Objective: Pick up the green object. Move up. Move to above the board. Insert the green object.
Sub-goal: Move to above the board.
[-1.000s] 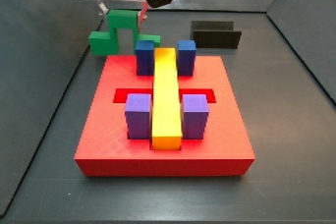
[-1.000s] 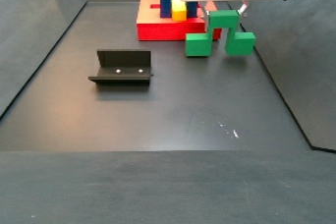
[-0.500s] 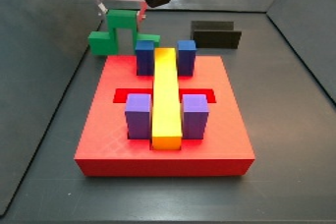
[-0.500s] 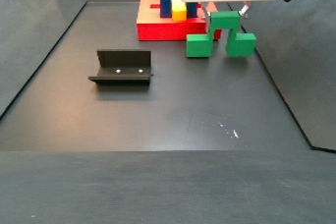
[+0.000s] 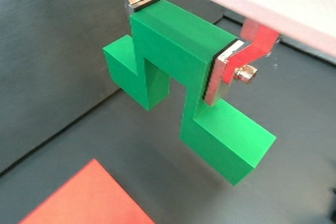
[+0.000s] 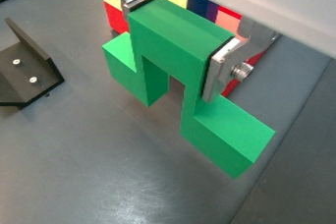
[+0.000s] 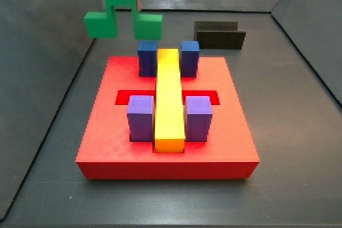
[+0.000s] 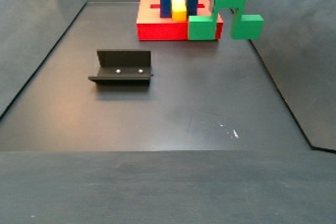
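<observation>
The green object [image 5: 184, 81] is an arch-shaped block with two feet. My gripper [image 5: 179, 34] is shut on its top bar, silver fingers on either side, in both wrist views [image 6: 178, 37]. It hangs in the air above the floor, beside the far end of the red board [image 7: 167, 142]. In both side views the green object [image 7: 120, 16] [image 8: 223, 16] is near the upper edge and the gripper body is mostly cut off. The board carries a yellow bar [image 7: 168, 97] and purple and blue blocks [image 7: 199, 117].
The dark fixture [image 8: 122, 68] stands on the grey floor, also in a side view [image 7: 218, 35] behind the board and in a wrist view [image 6: 24, 68]. Dark walls enclose the floor.
The gripper has risen with the green object, lifting it off the floor; the gripper body has left the upper edge of both side views.
</observation>
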Robot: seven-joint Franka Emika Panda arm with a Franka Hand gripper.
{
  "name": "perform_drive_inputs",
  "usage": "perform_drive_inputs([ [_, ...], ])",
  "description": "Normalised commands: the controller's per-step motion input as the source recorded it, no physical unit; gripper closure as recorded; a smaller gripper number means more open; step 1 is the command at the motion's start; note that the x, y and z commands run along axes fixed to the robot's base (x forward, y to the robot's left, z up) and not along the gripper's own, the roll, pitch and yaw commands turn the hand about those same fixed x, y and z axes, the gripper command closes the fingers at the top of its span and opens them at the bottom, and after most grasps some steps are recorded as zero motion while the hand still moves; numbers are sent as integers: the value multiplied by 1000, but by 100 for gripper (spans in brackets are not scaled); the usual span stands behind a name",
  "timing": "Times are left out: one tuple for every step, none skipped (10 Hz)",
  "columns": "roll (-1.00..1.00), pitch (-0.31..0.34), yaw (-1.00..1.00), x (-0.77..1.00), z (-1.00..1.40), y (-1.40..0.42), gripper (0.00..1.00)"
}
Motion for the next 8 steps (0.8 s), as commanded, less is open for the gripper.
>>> perform_drive_inputs([
  [0,24,10,-22,1400,9,100],
  [-11,17,5,-64,1400,5,100],
  [-25,1,2,-34,1400,5,100],
  [-29,47,-4,46,1400,2,100],
  [-30,97,-2,50,813,-2,100],
  [-35,87,-4,29,332,-3,100],
  [-32,177,-36,793,339,-1400,100],
  [51,214,-17,806,307,-1400,100],
])
